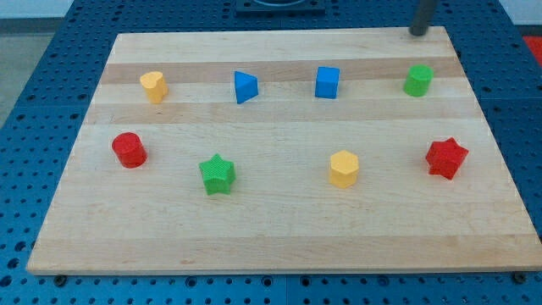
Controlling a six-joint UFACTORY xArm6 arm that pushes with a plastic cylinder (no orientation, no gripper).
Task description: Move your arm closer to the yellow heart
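Observation:
The yellow heart (153, 85) sits near the board's upper left. My tip (418, 33) is at the view's top right, at the board's far edge, far to the right of the heart. The nearest block to my tip is the green cylinder (417, 80), just below it. Between my tip and the heart lie a blue cube (327, 82) and a blue triangle (245, 86) in the same upper row.
A lower row holds a red cylinder (129, 150), a green star (218, 174), a yellow hexagon (344, 169) and a red star (446, 158). The wooden board (279, 237) lies on a blue perforated table (25, 195).

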